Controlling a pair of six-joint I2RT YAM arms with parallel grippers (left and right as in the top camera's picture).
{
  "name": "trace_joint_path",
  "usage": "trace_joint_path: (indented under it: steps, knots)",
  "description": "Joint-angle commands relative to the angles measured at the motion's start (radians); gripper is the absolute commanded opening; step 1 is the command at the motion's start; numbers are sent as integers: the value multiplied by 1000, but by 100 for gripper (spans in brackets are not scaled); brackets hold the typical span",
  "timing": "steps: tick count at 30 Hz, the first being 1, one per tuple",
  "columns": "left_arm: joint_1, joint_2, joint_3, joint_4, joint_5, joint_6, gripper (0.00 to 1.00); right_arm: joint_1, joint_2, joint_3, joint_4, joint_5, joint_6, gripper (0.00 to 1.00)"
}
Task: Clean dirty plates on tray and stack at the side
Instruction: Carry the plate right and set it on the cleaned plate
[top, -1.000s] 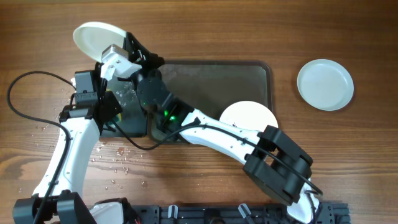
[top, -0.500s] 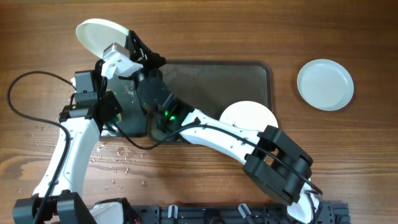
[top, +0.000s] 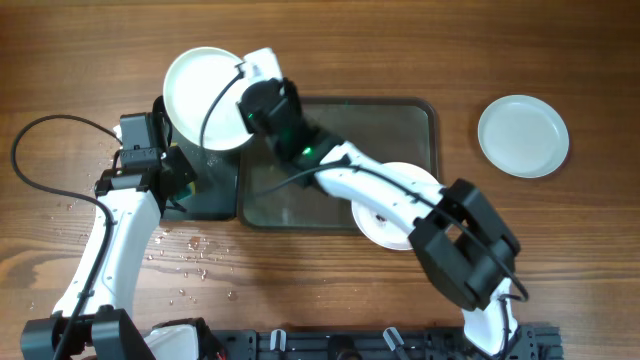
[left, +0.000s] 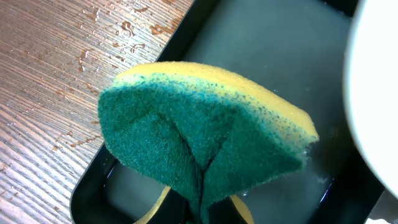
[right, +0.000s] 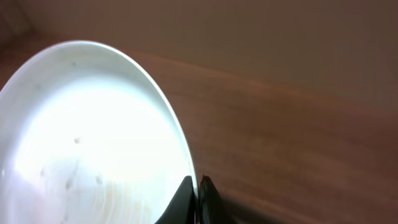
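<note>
overhead: side plate (top: 523, 136) apparently done on counter (top: 560, 260); held plate (top: 200, 95) pinched in right pincer (right: 198, 190); tray plate (top: 383, 232) pending; left pincer (left: 199, 213) pinching sponge (left: 199, 137).

The counter (top: 330, 40) is brown wood, with the grain running left to right. Water droplets (top: 190, 255) lie scattered on its left part. Lighting is even.

text: none readable | labels: none | brands: none | numbers: none | signs: none
</note>
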Motion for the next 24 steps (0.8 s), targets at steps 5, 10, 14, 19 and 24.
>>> trace_joint_path:
  steps: [5, 10, 14, 19, 24]
  knots:
    - [-2, -19, 21, 6, -12, -14, 6, -266, -214, 10, -380, -461, 243, 4]
    - [-2, -19, 21, 6, -4, -13, 7, -539, -261, 10, -651, -554, 235, 4]
    - [-2, -19, 21, 6, -5, -13, 7, -810, -263, 5, -815, -585, 212, 4]
    - [-2, -19, 21, 7, -5, -13, 8, -1056, -262, -2, -912, -511, 156, 4]
    - [-2, -19, 21, 7, -5, -13, 8, -1222, -262, -75, -937, -323, 158, 4]
